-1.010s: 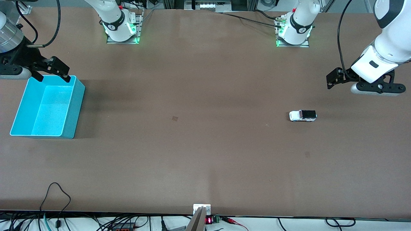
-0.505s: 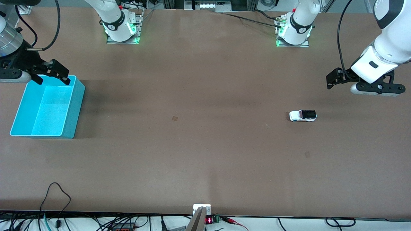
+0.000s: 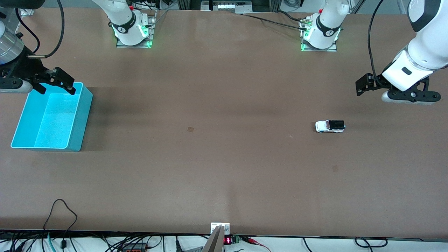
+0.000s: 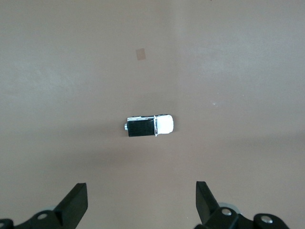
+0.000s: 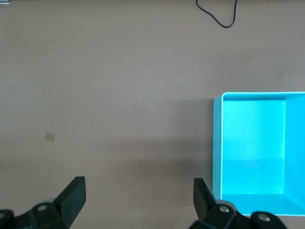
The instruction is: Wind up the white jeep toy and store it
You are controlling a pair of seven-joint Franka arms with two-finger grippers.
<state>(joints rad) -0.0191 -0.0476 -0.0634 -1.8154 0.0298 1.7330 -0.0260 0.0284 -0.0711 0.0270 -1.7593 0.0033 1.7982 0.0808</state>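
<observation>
The white jeep toy (image 3: pixel 330 126) lies lengthwise along the table (image 3: pixel 224 168) near the left arm's end — the left gripper (image 4: pixel 142 204), fingers wide, hovers close by; the right gripper (image 3: pixel 56 81), also wide, waits over the blue bin (image 3: pixel 78 119).

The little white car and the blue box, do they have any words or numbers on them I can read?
White jeep toy: no writing shows.
Blue box: plain, no label.
Red digits on the small display at the table's edge nearest the front camera: too small to read.
</observation>
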